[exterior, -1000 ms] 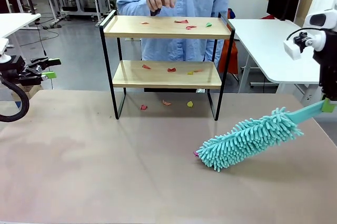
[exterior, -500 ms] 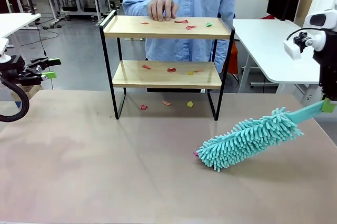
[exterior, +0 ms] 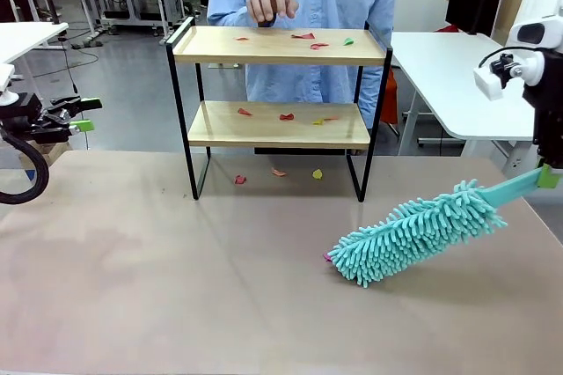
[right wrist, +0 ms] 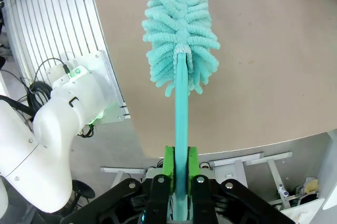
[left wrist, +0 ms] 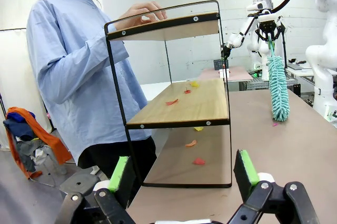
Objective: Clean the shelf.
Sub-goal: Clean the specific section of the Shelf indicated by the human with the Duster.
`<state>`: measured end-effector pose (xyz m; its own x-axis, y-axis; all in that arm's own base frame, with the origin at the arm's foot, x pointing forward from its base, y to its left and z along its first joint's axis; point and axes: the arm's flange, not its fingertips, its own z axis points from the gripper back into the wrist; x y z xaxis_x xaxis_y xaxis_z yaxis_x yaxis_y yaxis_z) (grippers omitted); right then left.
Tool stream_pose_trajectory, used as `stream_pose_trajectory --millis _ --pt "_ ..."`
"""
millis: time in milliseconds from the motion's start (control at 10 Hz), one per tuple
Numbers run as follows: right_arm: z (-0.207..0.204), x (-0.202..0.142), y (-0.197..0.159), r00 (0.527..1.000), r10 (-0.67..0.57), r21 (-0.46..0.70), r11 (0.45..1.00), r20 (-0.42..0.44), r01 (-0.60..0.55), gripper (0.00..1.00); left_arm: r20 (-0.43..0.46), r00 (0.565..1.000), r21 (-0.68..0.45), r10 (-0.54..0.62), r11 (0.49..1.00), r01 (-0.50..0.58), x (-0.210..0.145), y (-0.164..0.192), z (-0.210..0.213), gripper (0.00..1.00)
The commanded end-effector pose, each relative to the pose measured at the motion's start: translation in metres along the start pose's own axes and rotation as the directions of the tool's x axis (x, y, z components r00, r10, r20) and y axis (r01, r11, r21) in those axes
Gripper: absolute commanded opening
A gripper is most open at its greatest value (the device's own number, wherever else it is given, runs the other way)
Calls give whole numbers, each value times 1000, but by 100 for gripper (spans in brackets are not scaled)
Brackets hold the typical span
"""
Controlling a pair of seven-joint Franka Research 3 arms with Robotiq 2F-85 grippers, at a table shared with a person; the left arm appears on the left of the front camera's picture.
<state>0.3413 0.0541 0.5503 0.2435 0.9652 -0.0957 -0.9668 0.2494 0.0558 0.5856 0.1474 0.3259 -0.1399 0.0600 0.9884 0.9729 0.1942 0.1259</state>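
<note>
Squarely on beige table (exterior: 176, 261), shelf (exterior: 277, 45): pale wooden boards, thin black frame, coloured scraps (exterior: 302, 36) strewn. Right of shelf, right gripper (right wrist: 179, 156) pinches smooth handle of shaggy teal duster (exterior: 413, 232); left of shelf, left gripper (left wrist: 182, 159) spread, empty.

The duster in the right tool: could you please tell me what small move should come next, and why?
Probably lift the duster and swing it toward the shelf. The right tool is shut on its handle, its head is down at the table right of the shelf, and scraps lie on both boards. A hand hovers over the top board, so go slowly.
</note>
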Motion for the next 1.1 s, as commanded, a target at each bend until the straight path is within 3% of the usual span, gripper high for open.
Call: stream_pose_trajectory --millis 0,1000 --pt "2 -1 1 1000 -2 -2 1000 9 2 13 -6 1000 -9 -10 1000 9 2 -1 0 100" --pt "2 -1 1 1000 -2 -2 1000 9 2 13 -6 1000 -9 -10 1000 9 2 -1 0 100"
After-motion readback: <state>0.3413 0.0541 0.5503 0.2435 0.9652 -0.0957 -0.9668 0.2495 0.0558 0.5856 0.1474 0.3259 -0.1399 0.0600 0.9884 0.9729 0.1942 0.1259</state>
